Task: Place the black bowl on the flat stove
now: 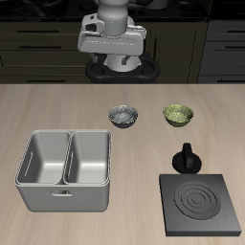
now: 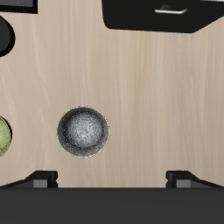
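Observation:
The black bowl (image 1: 124, 116) stands upright on the table, dark with a silvery speckled inside, and also shows in the wrist view (image 2: 84, 132). The flat stove (image 1: 201, 204) lies near the table's front edge, a dark slab with dark rings and a black knob (image 1: 187, 158). My gripper (image 1: 115, 57) hangs high above the back of the table, behind the black bowl and apart from it. In the wrist view my gripper (image 2: 112, 179) is open and empty, its fingertips (image 2: 39, 179) spread wide.
A yellow-green speckled bowl (image 1: 177, 115) stands beside the black bowl, with its edge in the wrist view (image 2: 3, 137). A grey two-compartment metal tray (image 1: 65, 170) sits near the front edge, across from the stove; its rim shows in the wrist view (image 2: 162, 13).

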You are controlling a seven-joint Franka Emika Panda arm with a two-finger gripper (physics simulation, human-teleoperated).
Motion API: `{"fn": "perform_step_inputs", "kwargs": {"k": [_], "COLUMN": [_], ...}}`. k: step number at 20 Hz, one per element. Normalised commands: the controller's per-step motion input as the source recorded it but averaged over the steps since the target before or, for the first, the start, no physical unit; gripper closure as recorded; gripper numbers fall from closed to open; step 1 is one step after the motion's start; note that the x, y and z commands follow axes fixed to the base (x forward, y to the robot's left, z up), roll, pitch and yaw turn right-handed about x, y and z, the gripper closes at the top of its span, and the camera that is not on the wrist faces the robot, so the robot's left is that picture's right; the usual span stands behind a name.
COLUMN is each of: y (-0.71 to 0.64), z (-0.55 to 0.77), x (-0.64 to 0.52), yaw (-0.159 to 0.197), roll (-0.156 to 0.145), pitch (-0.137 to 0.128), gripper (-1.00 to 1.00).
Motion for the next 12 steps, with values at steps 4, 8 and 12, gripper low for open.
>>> {"fn": "perform_step_inputs", "kwargs": {"k": [4, 8, 12], "y": [-0.12, -0.01, 0.12], "z": [-0.39, -0.42, -0.50], "x": [0.18, 0.16, 0.14], "yaw": [-0.018, 0.014, -0.018], "roll": [-0.025, -0.014, -0.008], "pitch": [0.068, 0.049, 0.034], "gripper": [-1.00, -1.00, -1.00]}}
